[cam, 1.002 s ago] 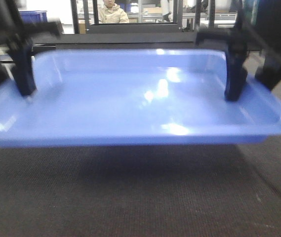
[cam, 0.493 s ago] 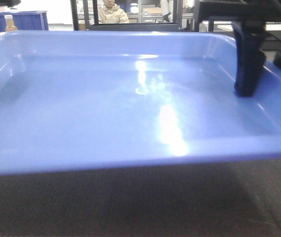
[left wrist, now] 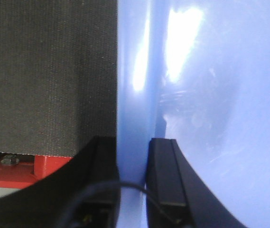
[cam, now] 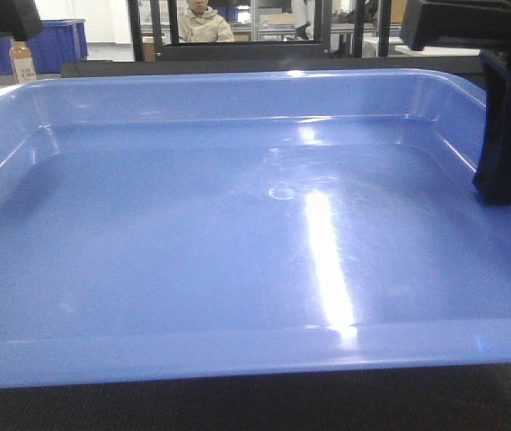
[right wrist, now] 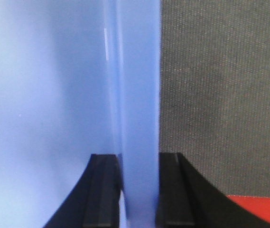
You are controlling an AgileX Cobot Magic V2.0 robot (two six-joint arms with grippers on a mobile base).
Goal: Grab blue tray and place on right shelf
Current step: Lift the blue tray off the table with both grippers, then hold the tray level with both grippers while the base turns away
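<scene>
Holding blue tray aloft, two-arm grip

Pinching the blue tray point(cam: 237, 251) at both short ends: left gripper point(left wrist: 134, 159) clenched on the left rim wall, right gripper point(right wrist: 139, 164) clenched on the right rim wall. One finger inside and one outside each time, jaws barely apart. Spanning the tray's long axis side to side between the arms, roughly level, above the dark woven mat point(cam: 237, 409). Cannot make out the right shelf here. Probably calls for a joint carry rightward, right arm nearer.
</scene>
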